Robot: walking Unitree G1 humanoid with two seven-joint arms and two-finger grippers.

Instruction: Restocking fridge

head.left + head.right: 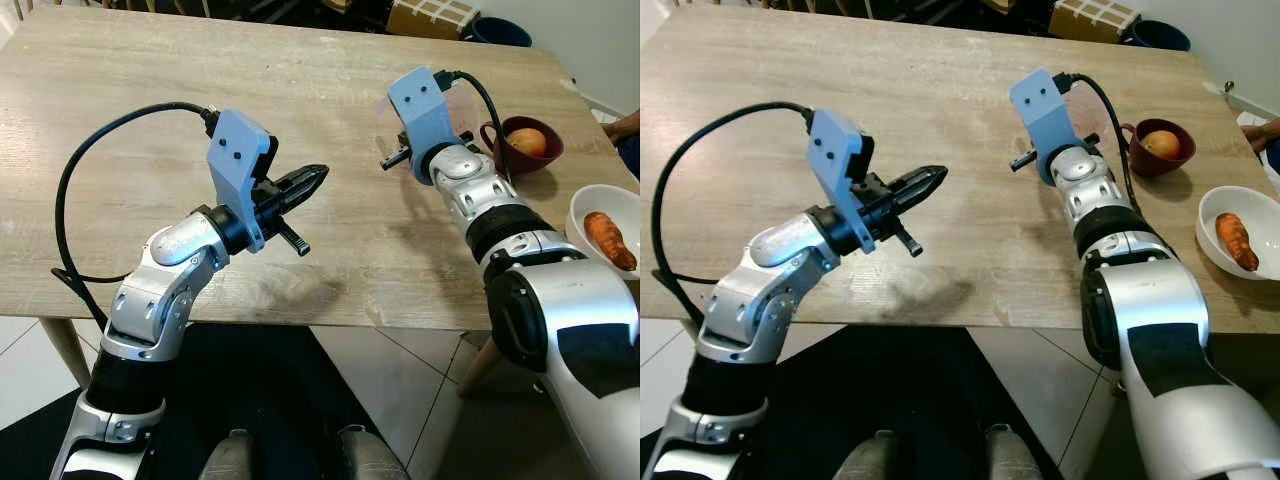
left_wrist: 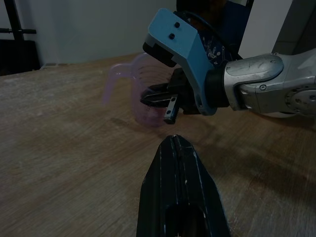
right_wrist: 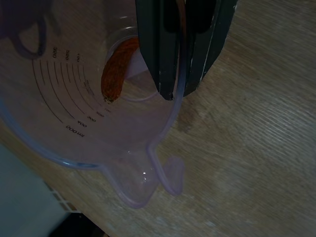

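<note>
Translucent plastic measuring jug (image 3: 89,98) stands on my pale wood-grain table (image 1: 150,110). Left wrist view: left gripper (image 2: 180,148) fingers pressed together, above the table. Right wrist view: right gripper (image 3: 182,89) clamps the jug's thin rim; orange vegetable piece (image 3: 117,69) inside.

A home dining spot: a wooden table (image 1: 200,90) on angled legs stands on a pale tiled floor (image 1: 390,380). On it sit a dark red mug (image 1: 500,150) holding fruit and a white bowl (image 1: 590,210) with a carrot (image 1: 610,240).
</note>
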